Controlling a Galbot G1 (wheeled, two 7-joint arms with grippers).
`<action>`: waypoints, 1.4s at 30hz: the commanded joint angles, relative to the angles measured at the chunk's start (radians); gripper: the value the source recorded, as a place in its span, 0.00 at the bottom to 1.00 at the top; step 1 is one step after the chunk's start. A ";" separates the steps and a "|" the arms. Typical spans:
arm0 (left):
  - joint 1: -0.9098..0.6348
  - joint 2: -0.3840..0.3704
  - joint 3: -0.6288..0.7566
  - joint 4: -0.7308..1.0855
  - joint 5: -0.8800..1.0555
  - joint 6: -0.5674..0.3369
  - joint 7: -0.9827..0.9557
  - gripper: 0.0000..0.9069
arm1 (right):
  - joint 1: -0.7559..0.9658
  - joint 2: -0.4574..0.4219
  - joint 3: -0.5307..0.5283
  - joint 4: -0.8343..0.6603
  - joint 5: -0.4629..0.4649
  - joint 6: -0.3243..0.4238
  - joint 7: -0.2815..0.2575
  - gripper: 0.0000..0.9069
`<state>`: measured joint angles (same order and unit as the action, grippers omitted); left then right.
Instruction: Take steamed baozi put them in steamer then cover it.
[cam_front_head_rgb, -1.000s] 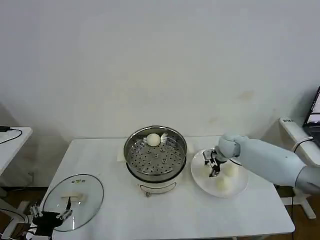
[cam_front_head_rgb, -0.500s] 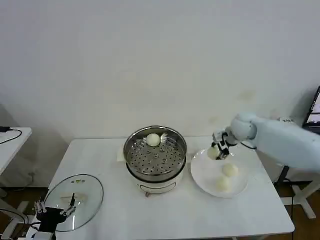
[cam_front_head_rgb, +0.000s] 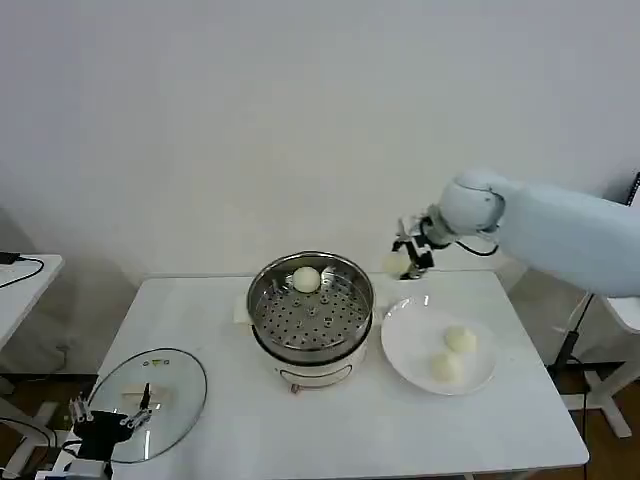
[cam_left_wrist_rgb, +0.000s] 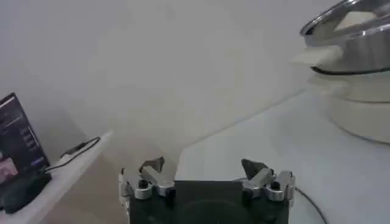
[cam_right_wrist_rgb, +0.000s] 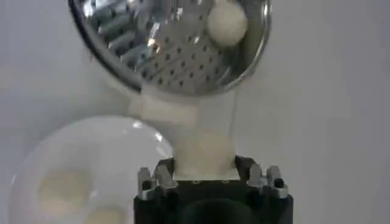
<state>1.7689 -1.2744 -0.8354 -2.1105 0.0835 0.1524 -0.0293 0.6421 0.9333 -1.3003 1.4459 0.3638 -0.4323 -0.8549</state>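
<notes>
My right gripper (cam_front_head_rgb: 408, 257) is shut on a cream-white steamed baozi (cam_front_head_rgb: 396, 263) and holds it in the air, to the right of the steamer (cam_front_head_rgb: 311, 302) and above the table. The held baozi (cam_right_wrist_rgb: 205, 154) sits between the right gripper's (cam_right_wrist_rgb: 204, 164) fingers. One baozi (cam_front_head_rgb: 306, 279) lies at the back of the shiny perforated steamer basket (cam_right_wrist_rgb: 177, 42). Two more baozi (cam_front_head_rgb: 459, 339) (cam_front_head_rgb: 446, 367) rest on the white plate (cam_front_head_rgb: 405, 345). The glass cover (cam_front_head_rgb: 145, 402) lies flat at the table's front left. My left gripper (cam_front_head_rgb: 105, 422) hovers open at the cover's near edge.
The white table (cam_front_head_rgb: 340, 430) has free room in front of the steamer. A side table with a cable (cam_front_head_rgb: 20, 262) stands at the far left. A white wall runs close behind.
My right gripper took a baozi from the plate, lifted it and carried it up and toward the steamer. The plate went from three baozi to two. The left arm barely moved.
</notes>
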 joint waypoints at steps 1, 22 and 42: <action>-0.006 -0.003 0.001 -0.003 0.000 0.002 0.001 1.00 | 0.011 0.226 -0.020 -0.004 0.201 -0.110 0.057 0.74; -0.011 -0.007 -0.010 -0.001 -0.004 -0.010 -0.003 1.00 | -0.173 0.532 -0.010 -0.312 0.193 -0.198 0.090 0.74; -0.023 -0.010 0.006 0.025 0.002 -0.014 -0.004 1.00 | -0.219 0.560 0.008 -0.405 0.130 -0.187 0.076 0.93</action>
<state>1.7462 -1.2844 -0.8302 -2.0859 0.0852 0.1381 -0.0326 0.4388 1.4694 -1.2936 1.0870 0.5072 -0.6159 -0.7793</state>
